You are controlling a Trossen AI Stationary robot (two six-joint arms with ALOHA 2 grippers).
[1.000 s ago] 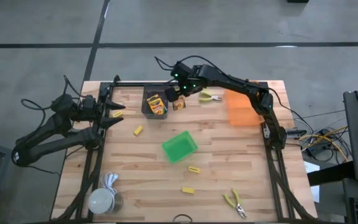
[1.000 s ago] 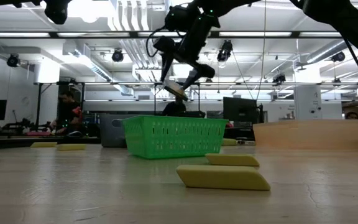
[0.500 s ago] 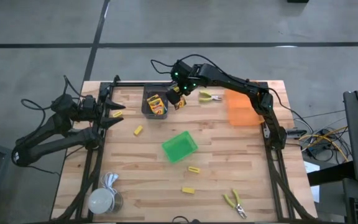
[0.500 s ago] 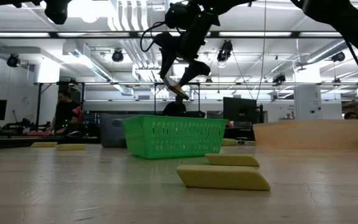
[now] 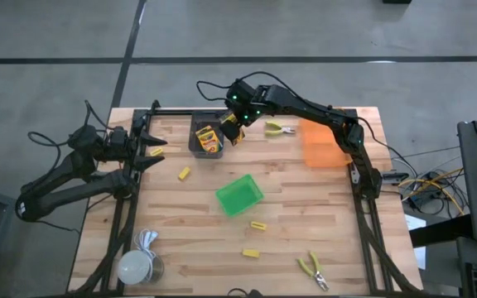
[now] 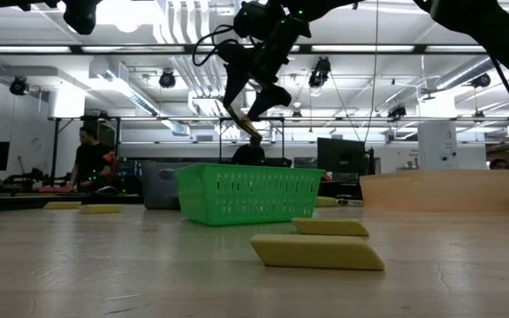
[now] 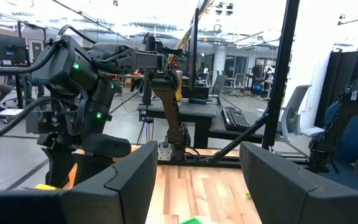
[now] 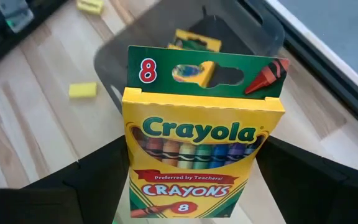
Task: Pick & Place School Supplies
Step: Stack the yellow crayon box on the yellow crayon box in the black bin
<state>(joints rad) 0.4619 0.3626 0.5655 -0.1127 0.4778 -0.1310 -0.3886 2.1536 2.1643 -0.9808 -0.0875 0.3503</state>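
Note:
My right gripper is shut on a yellow-and-green crayon box and hangs over the right rim of the grey bin. In the low view the crayon box is high above the table. One more crayon box lies inside the bin. Yellow blocks lie flat on the wood. So do yellow-handled pliers and a second pair. My left gripper waits open at the table's left edge. My right gripper pinches the crayon box between its two fingers, one on each long side of the box's lower half. The fingers slant down from above and from the table's right. The box is lifted clear, its hang-tab end pointing away from the gripper toward the bin.
A green basket stands mid-table and an orange bin at the far right. A white round object sits at the near left corner. Black frame rails run along the table's sides. A person shows in the room behind.
My right gripper has tilted the crayon box almost in place at the grey bin's right rim, rising slightly. It has stayed shut on the box.

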